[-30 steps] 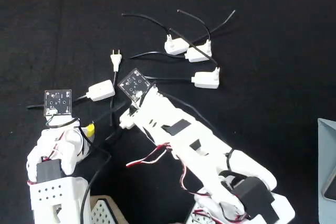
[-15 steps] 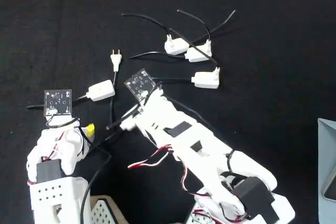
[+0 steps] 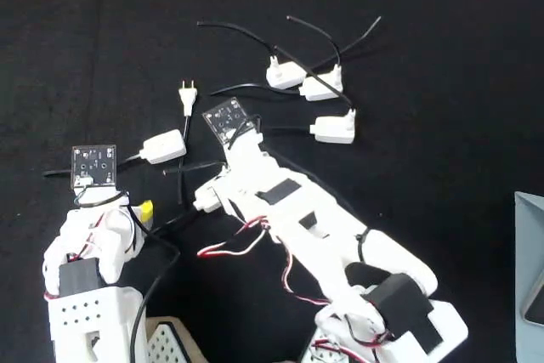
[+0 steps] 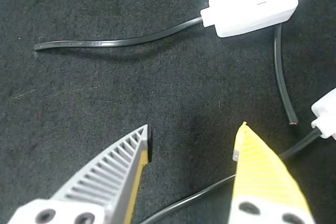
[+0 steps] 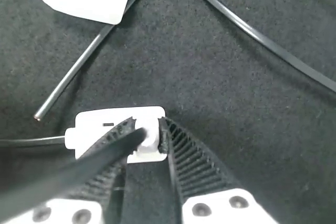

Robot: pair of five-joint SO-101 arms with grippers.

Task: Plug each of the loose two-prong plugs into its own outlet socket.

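The right end effector [image 5: 149, 129] clamps a small white plug at a white rectangular plastic socket block [image 5: 89, 129], likely for mating, while the left end effector [image 4: 191, 140] gapes wide and empty just short of a second white plastic socket block [image 4: 252, 1], another small white two-prong plug [image 3: 187, 91] lying loose beyond both.

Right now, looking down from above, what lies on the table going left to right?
Left arm → socket → loose plug → far white block → nearer white block → grey-blue box at the edge.
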